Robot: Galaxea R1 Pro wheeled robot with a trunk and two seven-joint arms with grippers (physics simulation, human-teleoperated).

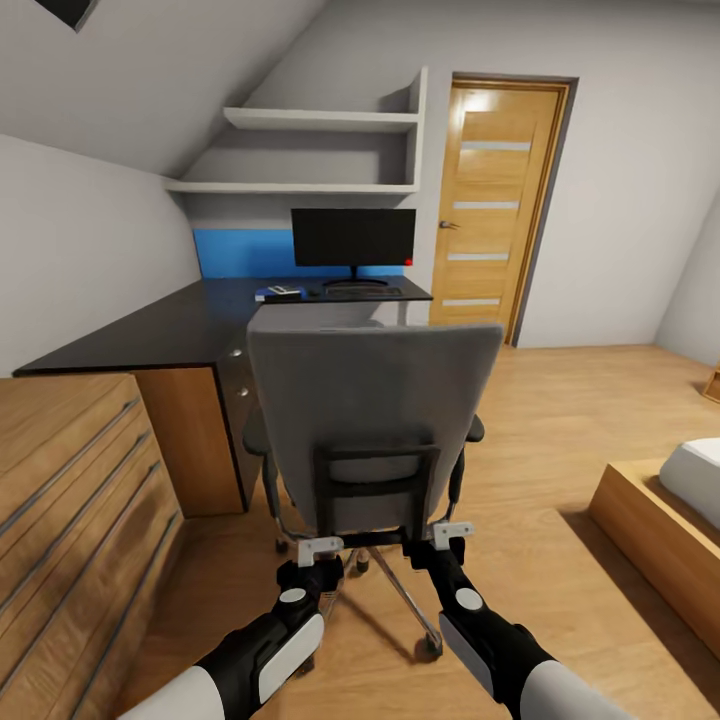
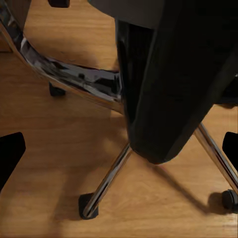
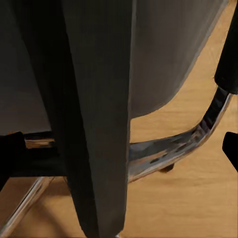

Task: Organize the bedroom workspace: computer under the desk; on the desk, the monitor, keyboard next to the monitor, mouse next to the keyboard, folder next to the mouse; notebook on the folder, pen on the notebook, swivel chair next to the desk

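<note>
1. Swivel chair, grey seat and back, black frame, chrome five-star base: directly ahead of both grippers, back facing them, its upright back frame between them.
2. Desk, glossy black L-shaped top: beyond the chair, well apart from the hands; the push, I judge, runs straight forward.
3. Left gripper: fingers spread, at the back frame's lower edge; contact unclear.
4. Right gripper: likewise spread, equally near, holding nothing.

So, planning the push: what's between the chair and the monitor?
In the head view, the desk top lies between the chair and the monitor, with the keyboard just before the monitor.
</note>
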